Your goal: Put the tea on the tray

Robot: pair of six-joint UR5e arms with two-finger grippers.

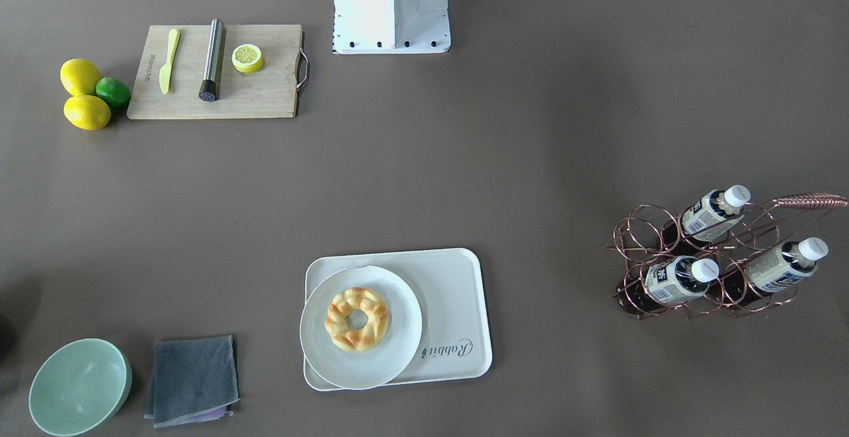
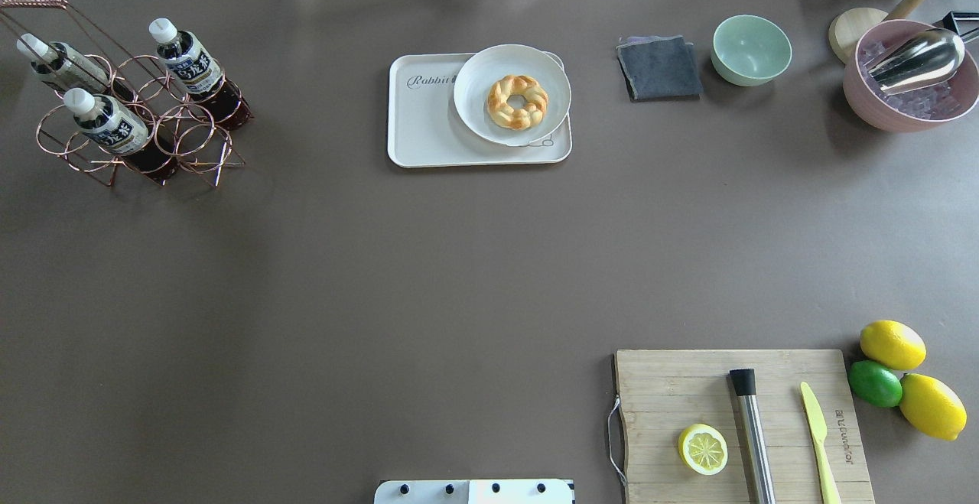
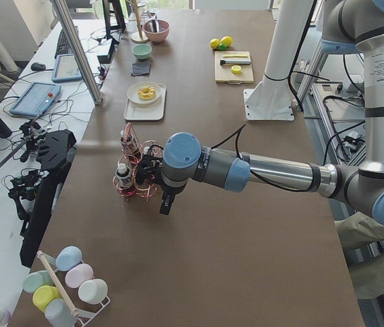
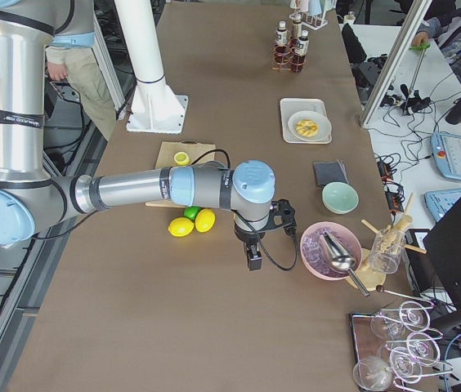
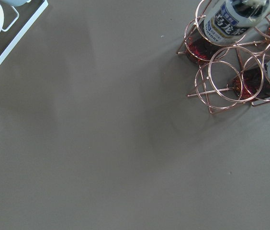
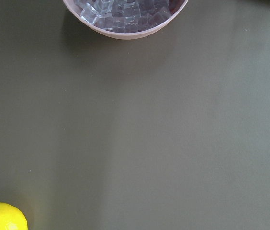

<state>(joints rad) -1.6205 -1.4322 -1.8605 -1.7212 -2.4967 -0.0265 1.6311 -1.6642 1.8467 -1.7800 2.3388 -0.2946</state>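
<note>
Three tea bottles stand in a copper wire rack (image 1: 663, 251) at the table's end on my left side: one (image 1: 713, 213), a second (image 1: 676, 280) and a third (image 1: 783, 266). In the overhead view the nearest bottle (image 2: 187, 60) is the one closest to the tray. The cream tray (image 1: 457, 291) (image 2: 424, 129) holds a round white plate (image 1: 398, 357) with a pastry ring. My left gripper (image 3: 167, 204) hangs just beside the rack; I cannot tell whether it is open or shut. My right gripper (image 4: 253, 260) hangs near the pink ice bowl; I cannot tell its state either.
A wooden cutting board (image 2: 673, 382) carries a lemon half, a yellow knife and a steel muddler. Two lemons and a lime (image 2: 876, 383) lie beside it. A grey cloth (image 2: 659, 68), a green bowl (image 2: 751, 49) and a pink bowl of ice (image 2: 910, 110) stand along the far edge.
</note>
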